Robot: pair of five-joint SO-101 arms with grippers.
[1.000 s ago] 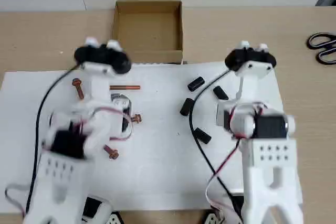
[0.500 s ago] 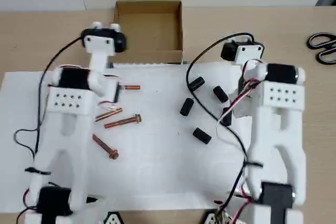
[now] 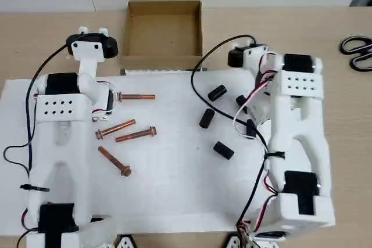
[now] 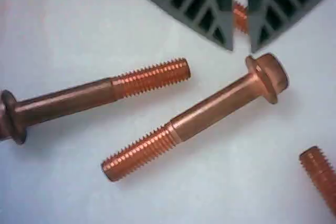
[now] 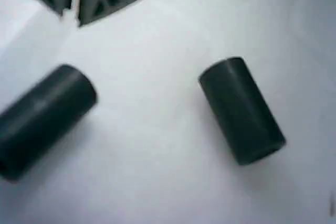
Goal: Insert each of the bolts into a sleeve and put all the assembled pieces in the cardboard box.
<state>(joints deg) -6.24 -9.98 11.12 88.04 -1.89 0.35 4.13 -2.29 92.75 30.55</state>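
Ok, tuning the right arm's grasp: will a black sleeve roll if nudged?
Likely: the sleeve is a smooth cylinder lying on its side, so a sideways nudge would probably roll it. It looks rigid, so squeezing shouldn't deform it.

Lettering, labels, brands, numbers, signs: none legible. Surfaces checked: cardboard box [image 3: 164,30], bolts [image 3: 136,135] and sleeves [image 3: 207,118] on the white sheet [image 3: 174,190] in front of the box. All are plain, with no readable marks.
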